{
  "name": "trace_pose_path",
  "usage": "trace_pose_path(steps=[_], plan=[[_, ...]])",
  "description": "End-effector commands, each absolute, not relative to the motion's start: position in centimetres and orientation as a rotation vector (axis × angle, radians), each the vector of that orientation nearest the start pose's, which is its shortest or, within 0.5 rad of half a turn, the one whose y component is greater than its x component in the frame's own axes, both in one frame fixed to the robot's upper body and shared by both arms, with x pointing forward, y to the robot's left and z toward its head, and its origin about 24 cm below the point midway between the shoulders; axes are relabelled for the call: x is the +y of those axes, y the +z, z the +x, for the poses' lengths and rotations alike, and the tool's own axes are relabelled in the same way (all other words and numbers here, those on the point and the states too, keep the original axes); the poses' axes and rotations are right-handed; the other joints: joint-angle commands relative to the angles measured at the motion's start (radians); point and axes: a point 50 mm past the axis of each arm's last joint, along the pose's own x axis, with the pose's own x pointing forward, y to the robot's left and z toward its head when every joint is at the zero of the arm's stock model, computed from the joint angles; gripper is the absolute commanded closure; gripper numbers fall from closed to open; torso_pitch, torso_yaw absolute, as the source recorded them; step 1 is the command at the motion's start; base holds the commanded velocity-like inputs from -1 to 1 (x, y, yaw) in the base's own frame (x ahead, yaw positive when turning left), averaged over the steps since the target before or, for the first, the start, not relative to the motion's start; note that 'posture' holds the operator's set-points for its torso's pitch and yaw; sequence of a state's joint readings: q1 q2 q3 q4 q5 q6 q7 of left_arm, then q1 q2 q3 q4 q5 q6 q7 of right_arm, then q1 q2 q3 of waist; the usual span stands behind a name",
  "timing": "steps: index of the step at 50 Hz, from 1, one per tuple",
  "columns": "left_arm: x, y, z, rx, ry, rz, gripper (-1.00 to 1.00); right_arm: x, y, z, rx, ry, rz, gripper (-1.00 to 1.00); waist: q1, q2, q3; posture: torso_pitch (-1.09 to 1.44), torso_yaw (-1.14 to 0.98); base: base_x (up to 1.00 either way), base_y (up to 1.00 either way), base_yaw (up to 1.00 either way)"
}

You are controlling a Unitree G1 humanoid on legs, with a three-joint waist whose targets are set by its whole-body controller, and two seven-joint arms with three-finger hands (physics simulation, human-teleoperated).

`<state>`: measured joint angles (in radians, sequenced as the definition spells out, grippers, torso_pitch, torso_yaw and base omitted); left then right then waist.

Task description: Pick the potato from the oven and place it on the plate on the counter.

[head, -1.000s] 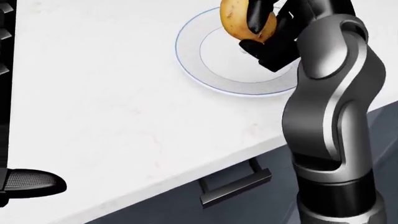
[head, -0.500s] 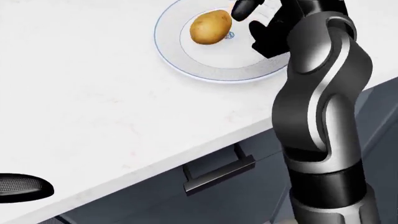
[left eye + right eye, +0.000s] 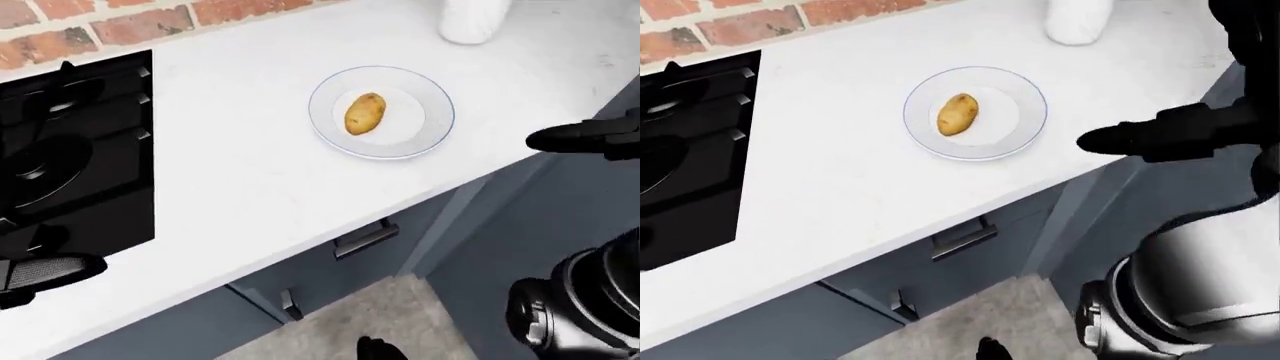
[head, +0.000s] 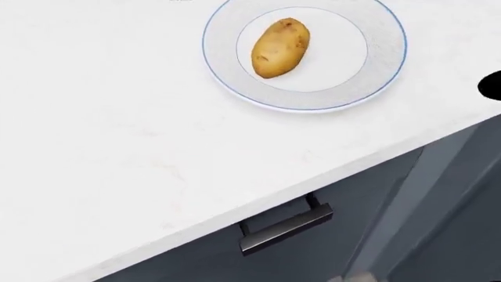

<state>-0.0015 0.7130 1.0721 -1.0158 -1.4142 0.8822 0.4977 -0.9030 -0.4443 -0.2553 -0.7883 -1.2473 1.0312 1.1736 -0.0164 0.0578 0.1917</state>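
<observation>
Black hand (image 3: 1160, 135), glossy silver-grey rounded arm (image 3: 1200, 277)

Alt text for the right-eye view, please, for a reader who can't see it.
A potato lies on a white plate on a pale counter, with the robot's right hand hanging empty past the counter's edge to the plate's right. A black stove sits at left, a white container at top.

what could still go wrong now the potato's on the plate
The potato lies loose on the plate, so a bump could roll it off. The right hand hangs beside the plate at the counter edge; swinging it inward might knock the rim. The left hand rests near the stove and could catch it.
</observation>
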Motion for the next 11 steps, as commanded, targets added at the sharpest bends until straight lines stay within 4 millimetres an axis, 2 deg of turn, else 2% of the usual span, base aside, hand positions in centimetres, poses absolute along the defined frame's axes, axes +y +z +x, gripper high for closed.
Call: trace_pose_path(steps=[1,6,11], plan=[[25.1,28.0,13.1,-0.435,0.165,-0.004,-1.00,-23.5,34.7,18.2,-0.344,-0.380,-0.705,-1.00,-0.004,-0.004,-0.022,0.20,0.00,0.00,0.00,0.00],[25.4,28.3,12.3,-0.447,0.189,0.032,-1.00,-26.5,33.9,15.8,-0.315,-0.427,-0.692,-1.00,0.008,-0.012,-0.022,0.20,0.00,0.00,0.00,0.00],[25.9,28.7,11.5,-0.461,0.245,0.075,-1.00,-28.3,33.0,13.4,-0.314,-0.447,-0.683,-1.00,0.010,-0.026,-0.019,0.20,0.00,0.00,0.00,0.00]])
